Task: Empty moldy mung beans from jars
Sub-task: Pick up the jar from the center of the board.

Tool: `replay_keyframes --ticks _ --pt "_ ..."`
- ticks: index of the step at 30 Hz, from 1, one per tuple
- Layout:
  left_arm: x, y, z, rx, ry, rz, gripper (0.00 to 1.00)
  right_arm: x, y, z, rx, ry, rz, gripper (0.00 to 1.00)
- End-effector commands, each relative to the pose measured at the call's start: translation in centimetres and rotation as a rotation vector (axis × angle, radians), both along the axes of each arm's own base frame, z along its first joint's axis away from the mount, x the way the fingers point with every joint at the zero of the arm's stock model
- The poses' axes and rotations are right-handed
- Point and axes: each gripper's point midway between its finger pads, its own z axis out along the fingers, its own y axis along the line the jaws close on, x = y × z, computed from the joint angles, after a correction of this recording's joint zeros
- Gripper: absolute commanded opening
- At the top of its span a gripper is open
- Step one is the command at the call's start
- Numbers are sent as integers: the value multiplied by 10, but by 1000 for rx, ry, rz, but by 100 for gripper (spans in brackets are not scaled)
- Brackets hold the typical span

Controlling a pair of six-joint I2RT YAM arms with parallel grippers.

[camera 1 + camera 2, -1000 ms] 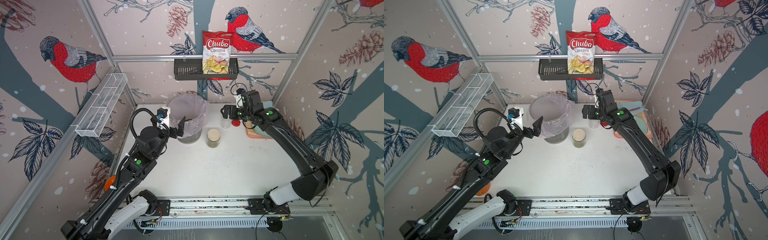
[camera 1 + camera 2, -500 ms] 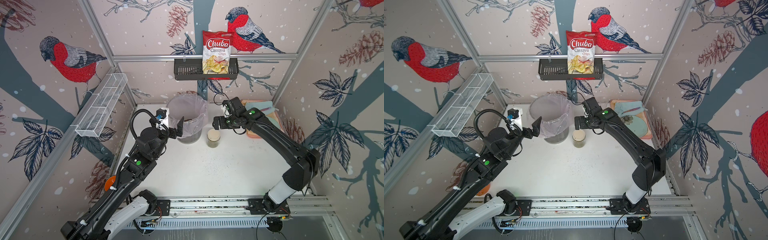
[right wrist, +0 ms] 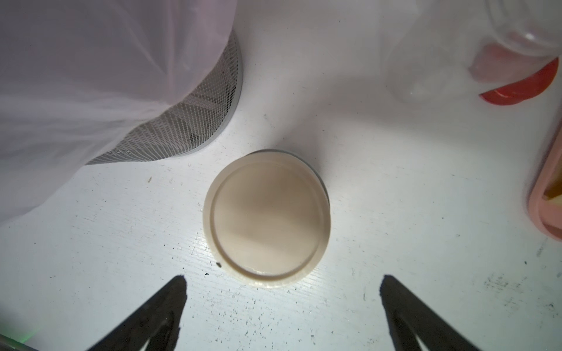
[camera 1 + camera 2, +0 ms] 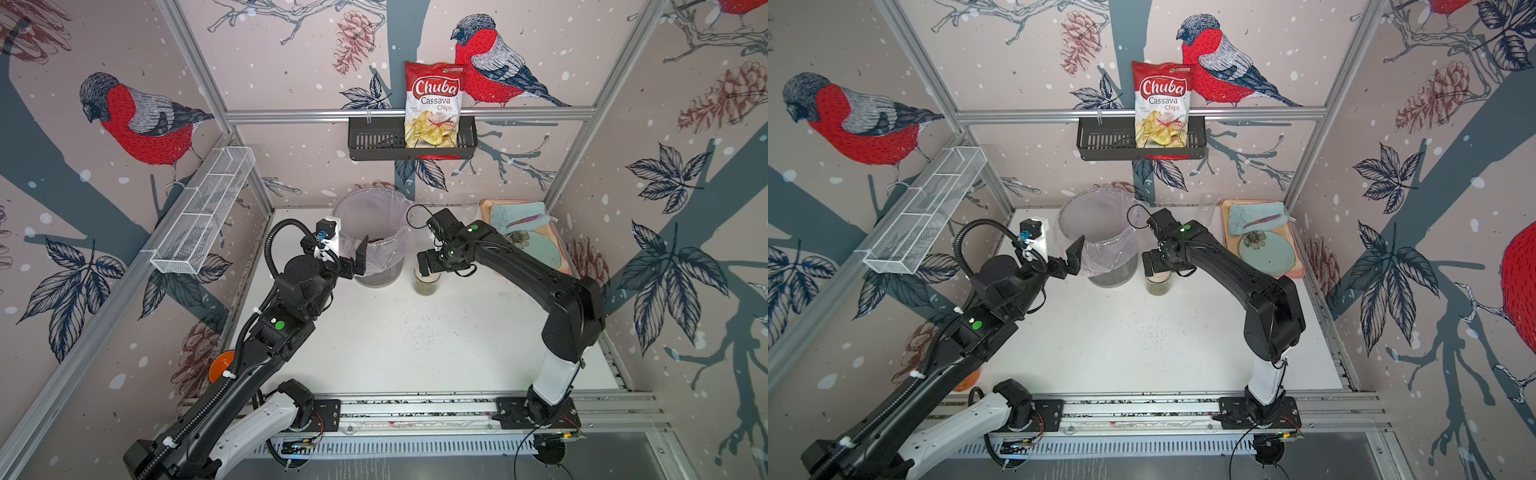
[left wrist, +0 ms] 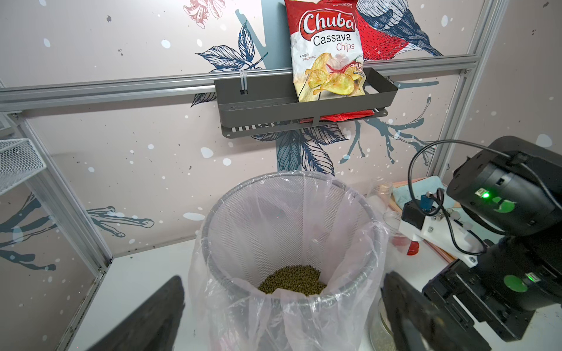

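Note:
A clear jar with a beige lid (image 3: 266, 217) stands upright on the white table beside the bin; mung beans show through its wall (image 4: 426, 286) (image 4: 1158, 286). My right gripper (image 3: 281, 288) (image 4: 428, 266) hangs open just above that lid, touching nothing. An empty lidless jar (image 5: 392, 225) stands at the back with a red lid (image 5: 410, 246) (image 3: 523, 85) next to it. More mung beans (image 5: 293, 281) lie heaped in the bin. My left gripper (image 5: 281, 307) (image 4: 359, 257) is open and empty, level with the bin's near rim.
The grey mesh bin (image 4: 374, 232) (image 4: 1100, 245) with a clear liner stands at the back centre. A pink tray (image 4: 557, 253) with a cloth and plate lies at the back right. A chips bag sits in a wall basket (image 4: 374, 141). Dark specks dot the table.
My right arm swung from the back right, near the red lid, leftward to a spot over the beige-lidded jar. The left arm stayed still.

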Motion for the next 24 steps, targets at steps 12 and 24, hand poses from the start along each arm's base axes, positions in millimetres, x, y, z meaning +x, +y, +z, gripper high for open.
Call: replay_keyframes --ticks 12,24 --pt "2 4 8 -16 -38 28 99 13 17 -10 19 -4 26 100" --pt "0 7 10 -13 -45 36 99 32 26 -27 -14 -9 15 100"
